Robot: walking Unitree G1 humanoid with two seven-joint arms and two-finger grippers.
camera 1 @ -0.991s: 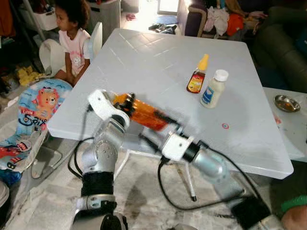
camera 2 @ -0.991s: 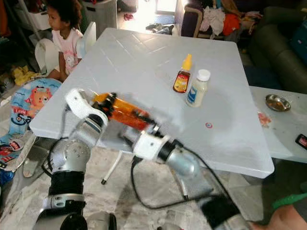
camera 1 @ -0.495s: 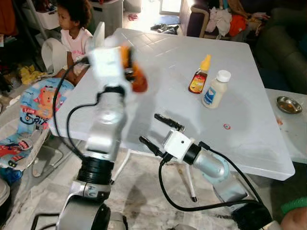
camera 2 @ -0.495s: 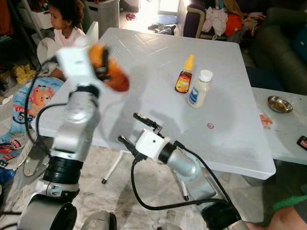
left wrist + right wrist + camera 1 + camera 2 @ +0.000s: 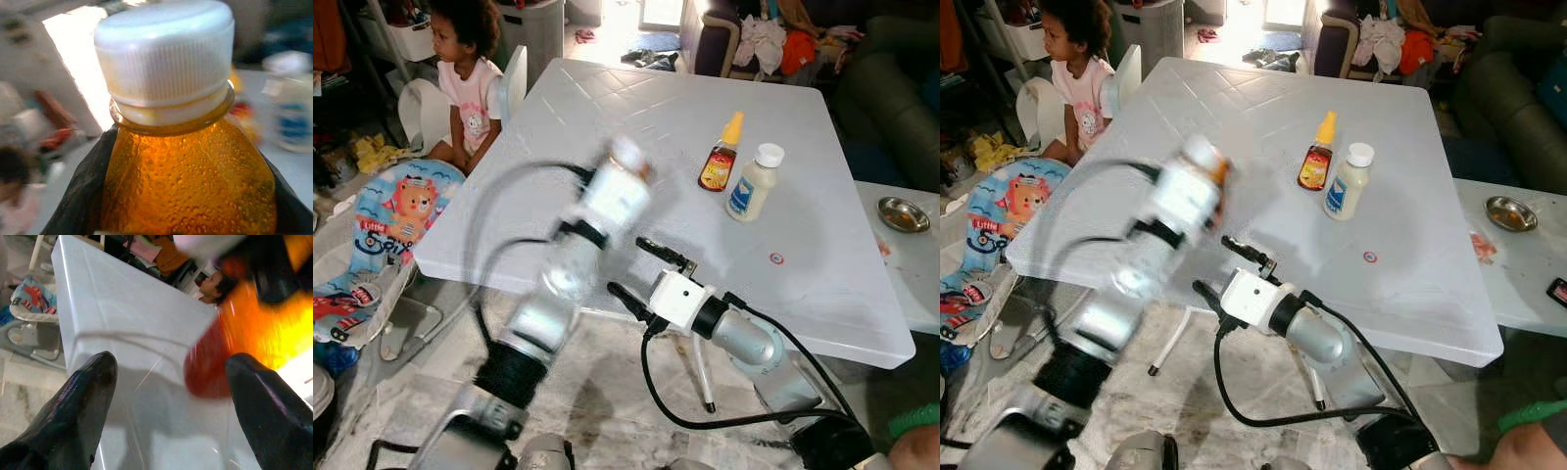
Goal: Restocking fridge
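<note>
orange drink bottle (image 5: 188,166) | clamped high on its body by left gripper (image 5: 625,176), raised over table (image 5: 636,108) | likely full, heavy, slick | right gripper (image 5: 644,274) spread wide, empty

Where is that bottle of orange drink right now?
The orange drink bottle is clamped in the left claw, held up over the near left part of the white table, left of the sauce bottle.

Broad bare table (image 5: 607,108), two bottles (image 5: 736,174) grouped toward its far right.
</note>
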